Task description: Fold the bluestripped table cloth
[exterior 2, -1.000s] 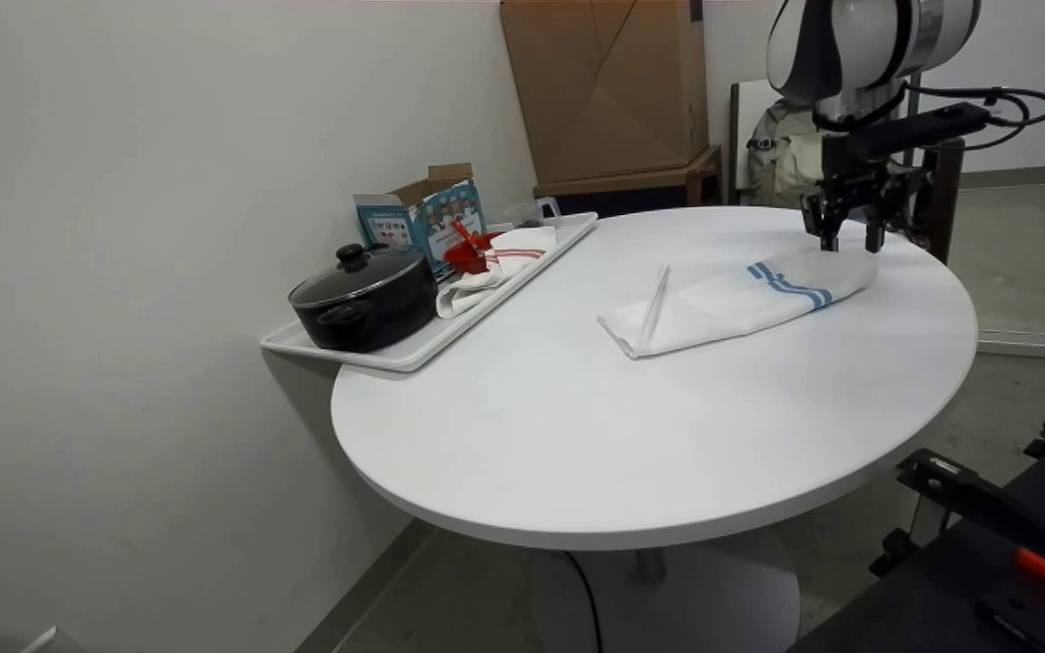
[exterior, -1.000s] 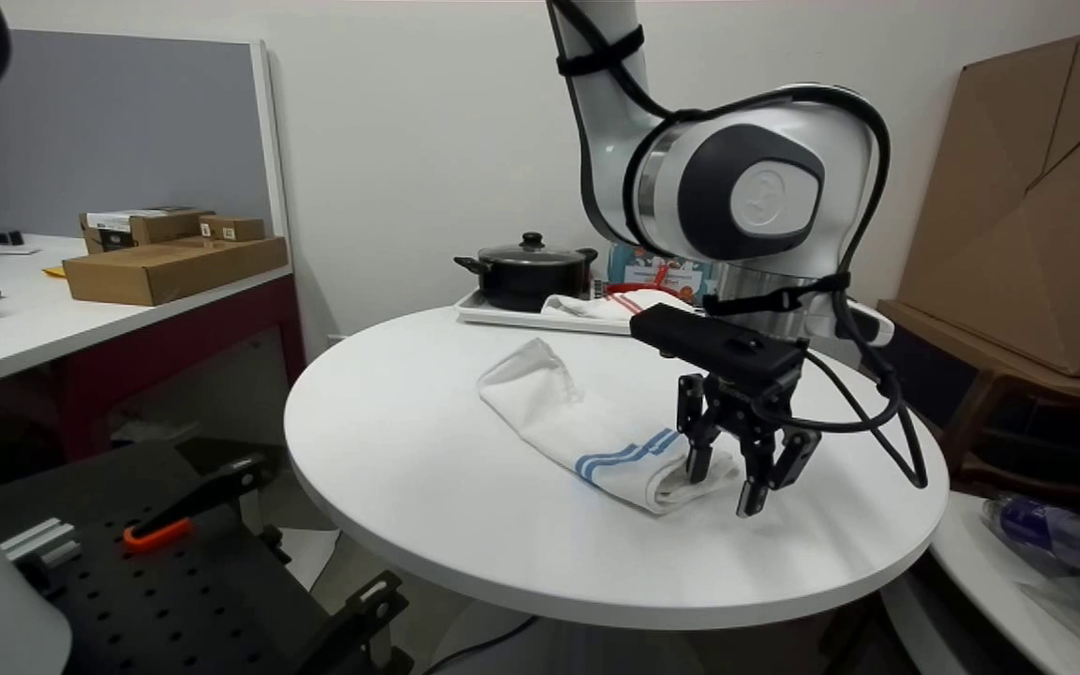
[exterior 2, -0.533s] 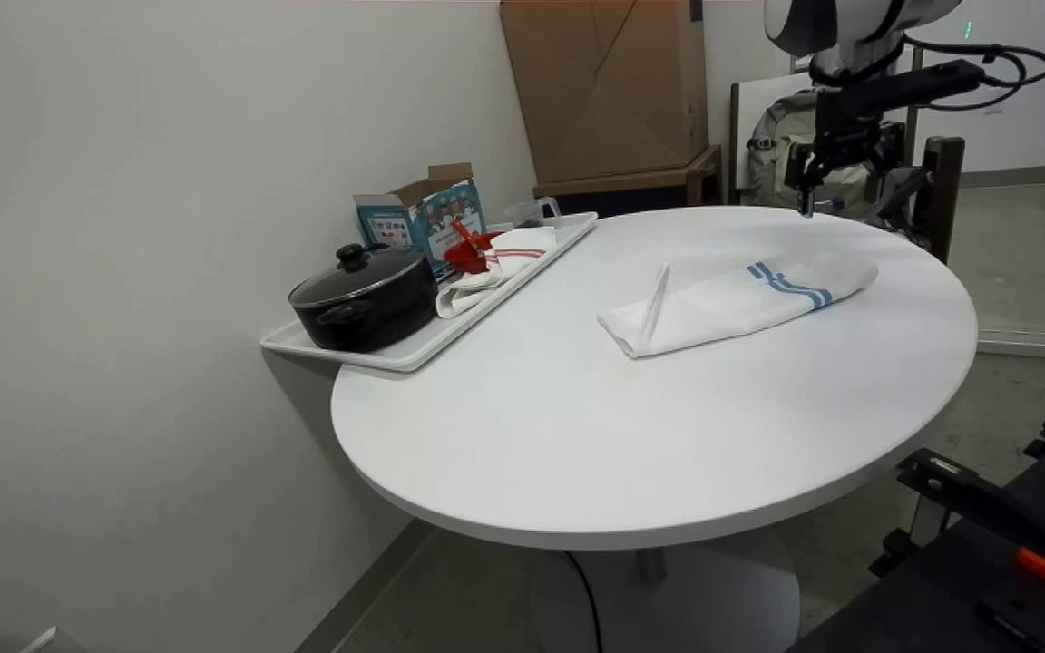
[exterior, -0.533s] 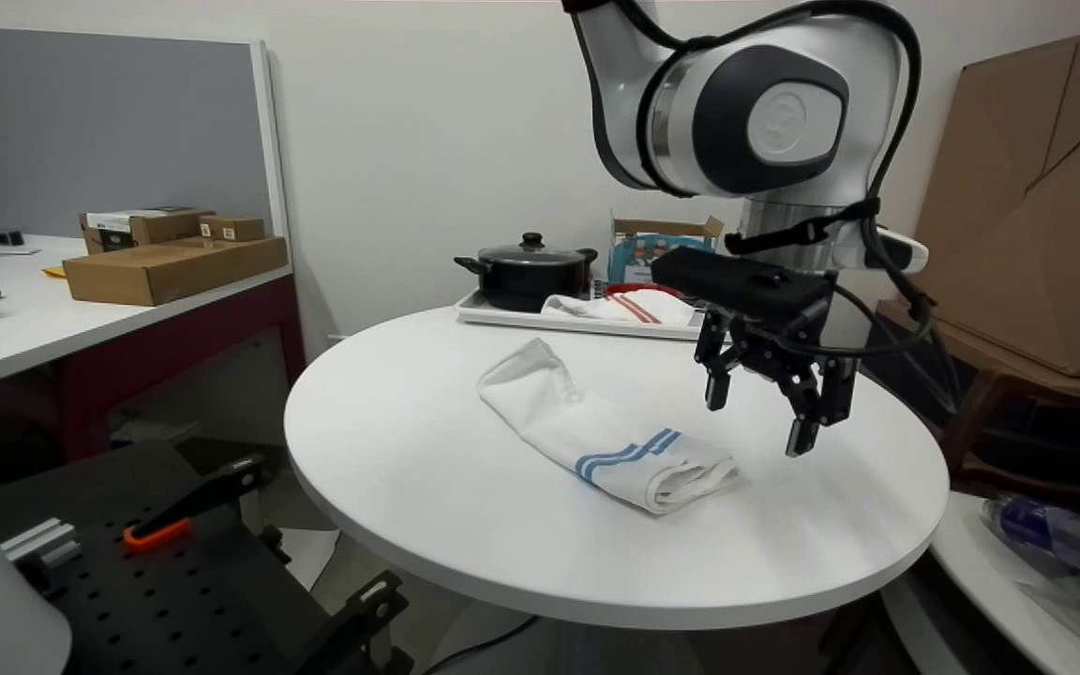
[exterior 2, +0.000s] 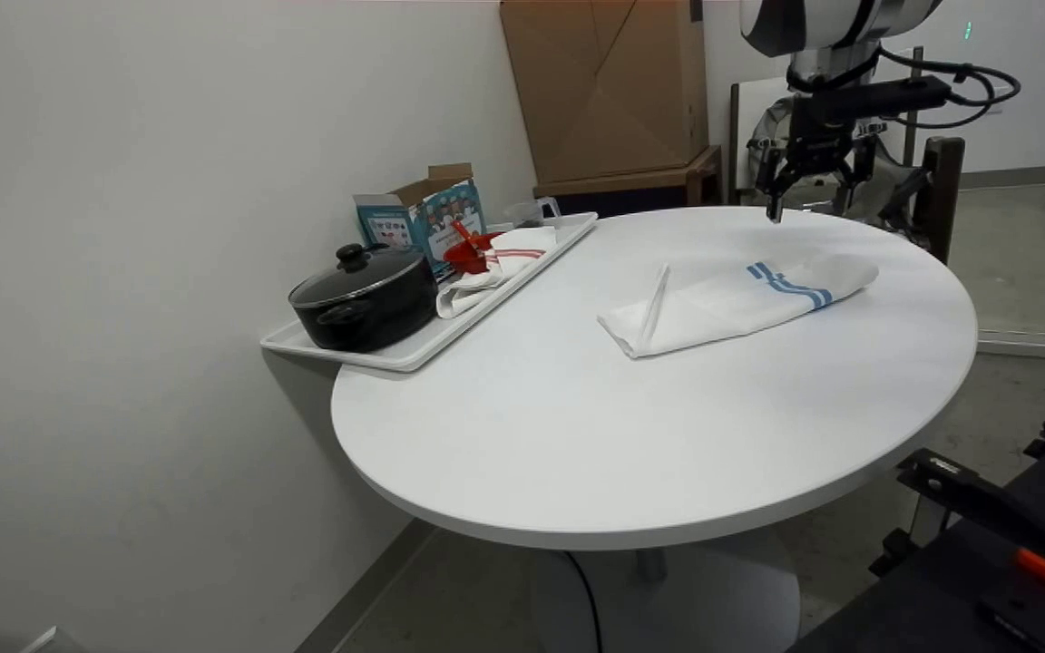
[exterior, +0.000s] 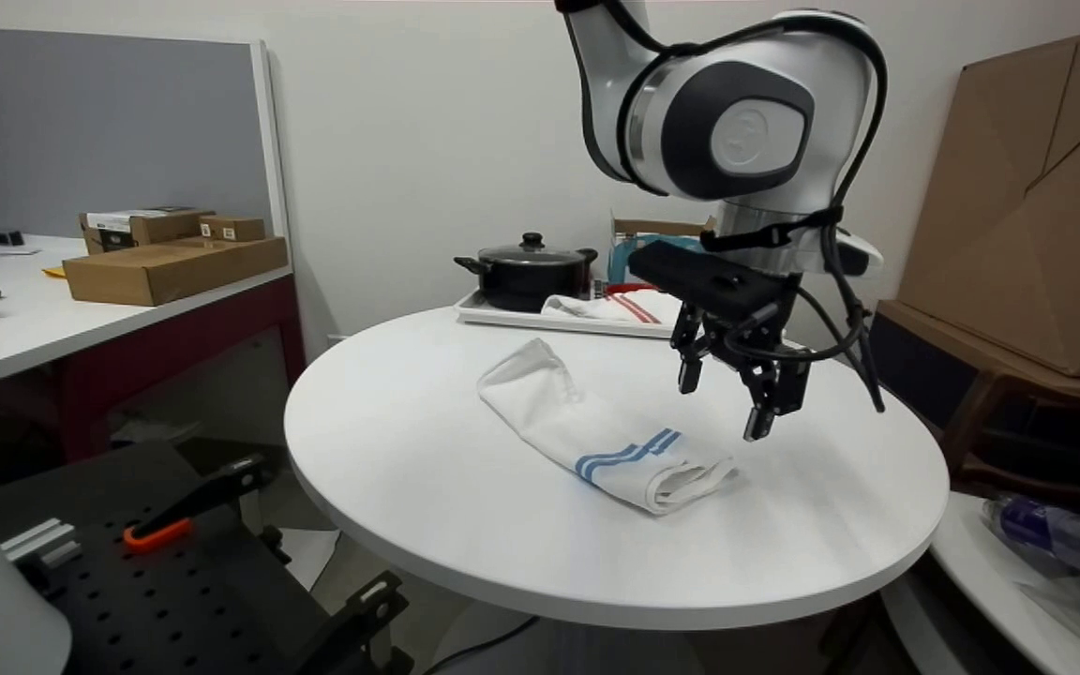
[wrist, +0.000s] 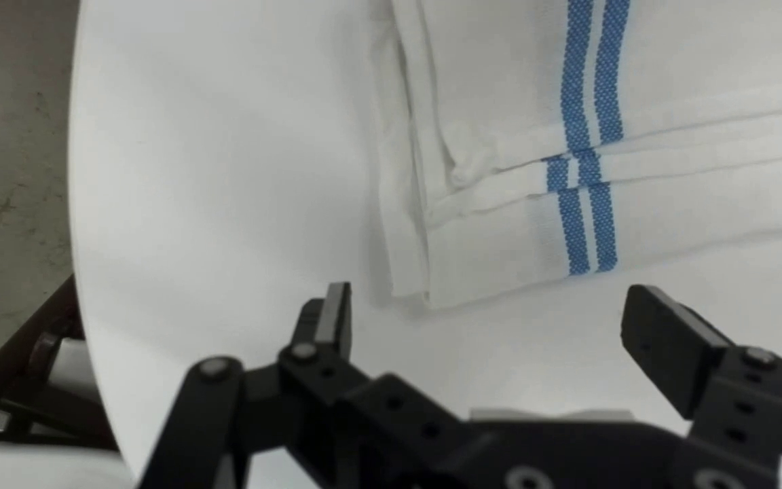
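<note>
One round white table (exterior 2: 659, 453) is seen in both exterior views. One tall brown carton (exterior 2: 609, 91) is stood off it, past an end of the one white tray (exterior 2: 432, 336), which is set at the table's rim and partly overhangs it. One blue-striped cloth (exterior: 559, 422) is laid on the table, apart from the tray. White, it is folded in layers into a long strip. By the end farther from the tray it is crossed by two blue stripes, which in the wrist view are slightly offset where the layers are stepped; at the plain end, nearer the tray, a fold is raised. Over the table, well apart from the tray, one black tool (exterior: 723, 403) is held up; its jaws are spread wide, and nothing is gripped between them. On the tray are set one black lidded pot (exterior 2: 364, 313), one teal box (exterior 2: 441, 209) with its flaps up, one red-striped white cloth (exterior 2: 504, 268), one red bowl (exterior 2: 463, 260) and one clear jug (exterior 2: 525, 216)
</note>
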Controlling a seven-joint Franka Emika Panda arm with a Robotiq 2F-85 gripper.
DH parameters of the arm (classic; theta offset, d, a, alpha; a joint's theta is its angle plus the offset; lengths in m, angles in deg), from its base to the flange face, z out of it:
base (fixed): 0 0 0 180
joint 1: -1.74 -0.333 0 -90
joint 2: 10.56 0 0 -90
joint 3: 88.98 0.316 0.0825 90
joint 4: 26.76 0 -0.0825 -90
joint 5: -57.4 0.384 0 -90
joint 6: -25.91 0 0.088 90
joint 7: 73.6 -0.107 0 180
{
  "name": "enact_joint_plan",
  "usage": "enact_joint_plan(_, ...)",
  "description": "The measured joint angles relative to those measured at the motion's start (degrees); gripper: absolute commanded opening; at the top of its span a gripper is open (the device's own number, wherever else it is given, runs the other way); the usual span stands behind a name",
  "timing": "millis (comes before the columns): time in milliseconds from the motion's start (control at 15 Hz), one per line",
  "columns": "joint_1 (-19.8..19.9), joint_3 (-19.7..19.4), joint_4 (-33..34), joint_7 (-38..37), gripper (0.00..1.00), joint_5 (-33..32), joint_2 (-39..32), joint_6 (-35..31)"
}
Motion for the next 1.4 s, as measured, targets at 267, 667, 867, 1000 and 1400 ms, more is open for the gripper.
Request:
enact_joint_plan(267, 0.6, 1.1, 0.6, 0.4, 1.0, 1.8, -2.2, 0.0)
enact_joint_plan(667, 1.8, 1.2, 0.7, 0.4, 1.0, 1.9, -5.5, 0.7)
enact_joint_plan(867, 2.1, 1.4, 0.7, 0.4, 0.72, 1.9, -7.0, 0.8)
enact_joint_plan(1000, 2.3, 1.8, 0.7, 0.4, 0.69, 1.9, -7.6, 0.6)
enact_joint_plan(1400, 2.3, 2.9, 0.9, 0.4, 0.23, 2.0, -7.8, 0.6)
